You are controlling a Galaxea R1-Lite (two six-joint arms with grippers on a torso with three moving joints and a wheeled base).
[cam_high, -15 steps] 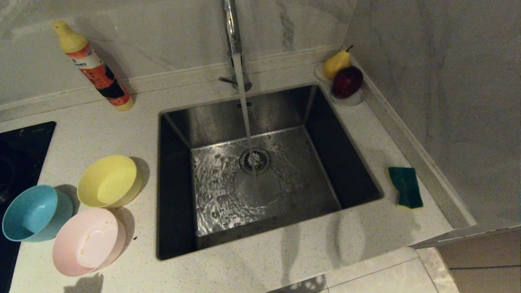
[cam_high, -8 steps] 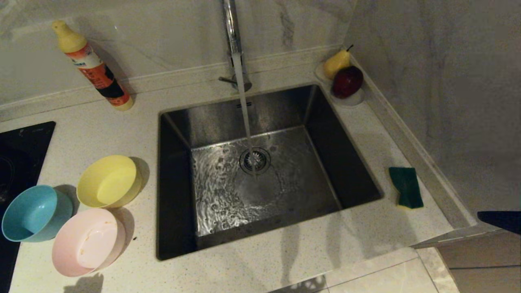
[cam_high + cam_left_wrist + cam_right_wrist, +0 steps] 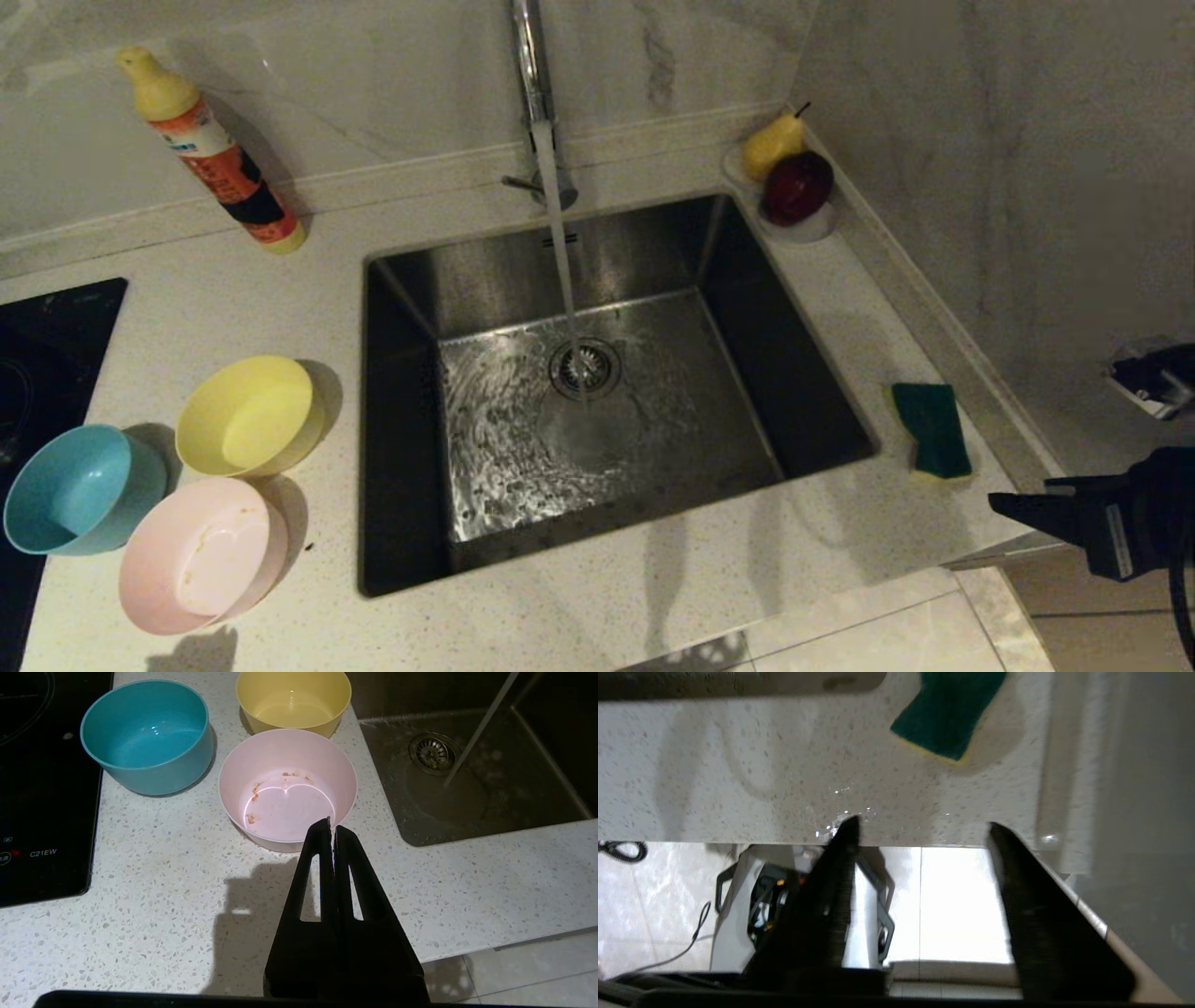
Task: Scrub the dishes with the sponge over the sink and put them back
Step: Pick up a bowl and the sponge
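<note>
Stretching across the scene, the pale speckled table (image 3: 653,597) carries everything, with the sink (image 3: 803,364) set into its middle and water from the tap (image 3: 530,56) running onto the drain. The sponge (image 3: 931,429) lies green face up on the narrow strip of table right of the sink, its long axis running from the table's front edge toward the back wall. A raised ledge (image 3: 990,411) hems it on the right and the sink's rim on the left, so side room is tight; the open way in is from the front edge or from above.

The right gripper (image 3: 920,828) is by far the nearer one. It hangs off the table's front right corner, fingers (image 3: 843,849) spread wide and holding nothing, and the sponge lies ahead of them, apart, a little toward the ledge. Judging by this, a forward reach with a slight shift should straddle the sponge's short width.

Left of the sink stand the yellow bowl (image 3: 247,415), blue bowl (image 3: 79,485) and smeared pink bowl (image 3: 201,551). The left gripper (image 3: 332,830) hovers just before the pink bowl, fingers pressed together, empty.
</note>
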